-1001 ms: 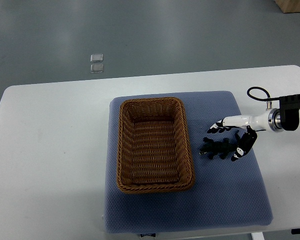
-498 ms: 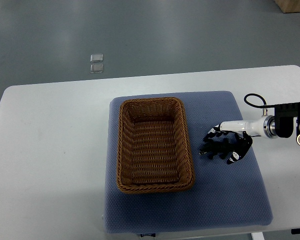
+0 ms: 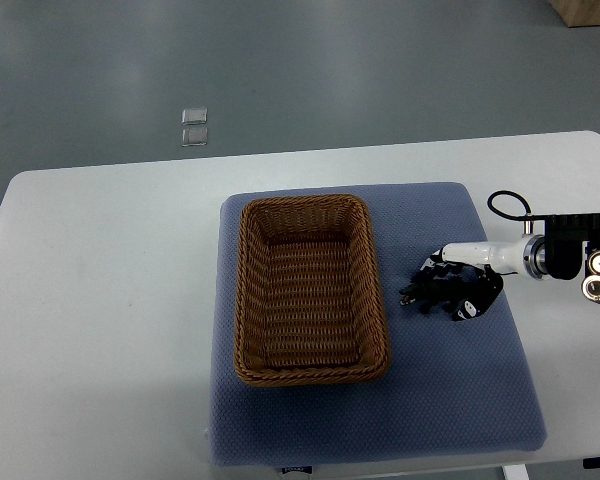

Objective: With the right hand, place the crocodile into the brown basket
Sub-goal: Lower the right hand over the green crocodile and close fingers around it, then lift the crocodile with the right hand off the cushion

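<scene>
Crocodile [image 3: 418,295], a small dark toy, lies on a blue mat [image 3: 450,400] on the white counter [image 3: 100,300], just right of the brown basket [image 3: 243,300]. The right hand [image 3: 458,288] has its fingers curled around it.

Basket [image 3: 243,300] woven wicker, rough; mat [image 3: 450,385] matt txtrd cloth; table [image 3: 100,300] smooth

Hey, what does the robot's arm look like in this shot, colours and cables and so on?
Only the right hand shows: white back, black fingers, a silver wrist ring, black housing and a looping black cable.
</scene>
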Available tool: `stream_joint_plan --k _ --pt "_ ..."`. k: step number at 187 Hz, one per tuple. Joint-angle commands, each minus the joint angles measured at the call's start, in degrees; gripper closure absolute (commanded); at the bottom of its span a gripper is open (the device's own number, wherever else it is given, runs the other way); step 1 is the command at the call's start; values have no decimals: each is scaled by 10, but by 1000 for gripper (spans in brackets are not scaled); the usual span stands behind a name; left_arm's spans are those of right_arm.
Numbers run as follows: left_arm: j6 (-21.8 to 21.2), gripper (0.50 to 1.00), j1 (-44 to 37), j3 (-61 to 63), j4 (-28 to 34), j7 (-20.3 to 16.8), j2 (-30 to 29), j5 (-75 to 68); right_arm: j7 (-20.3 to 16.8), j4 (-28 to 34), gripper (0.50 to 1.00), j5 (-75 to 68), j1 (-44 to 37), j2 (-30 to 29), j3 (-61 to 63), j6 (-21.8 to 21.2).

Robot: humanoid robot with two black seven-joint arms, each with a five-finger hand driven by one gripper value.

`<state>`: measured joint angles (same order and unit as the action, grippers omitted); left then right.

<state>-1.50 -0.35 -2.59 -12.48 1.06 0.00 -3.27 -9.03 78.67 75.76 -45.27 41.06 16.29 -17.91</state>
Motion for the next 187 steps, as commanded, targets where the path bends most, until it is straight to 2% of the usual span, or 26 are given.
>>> stream_joint_plan --k 1,29,66,187 --pt "-1 500 0 0 0 0 0 0 0 -6 719 8 3 -4 1 2" --pt "0 500 -1 0 0 1 0 0 1 -7 850 15 3 -3 1 8" --pt "-1 500 -1 0 0 0 0 0 0 -7 914 15 2 -1 1 9" --pt "0 500 -1 0 0 0 0 0 1 -7 910 12 -23 10 15 2"
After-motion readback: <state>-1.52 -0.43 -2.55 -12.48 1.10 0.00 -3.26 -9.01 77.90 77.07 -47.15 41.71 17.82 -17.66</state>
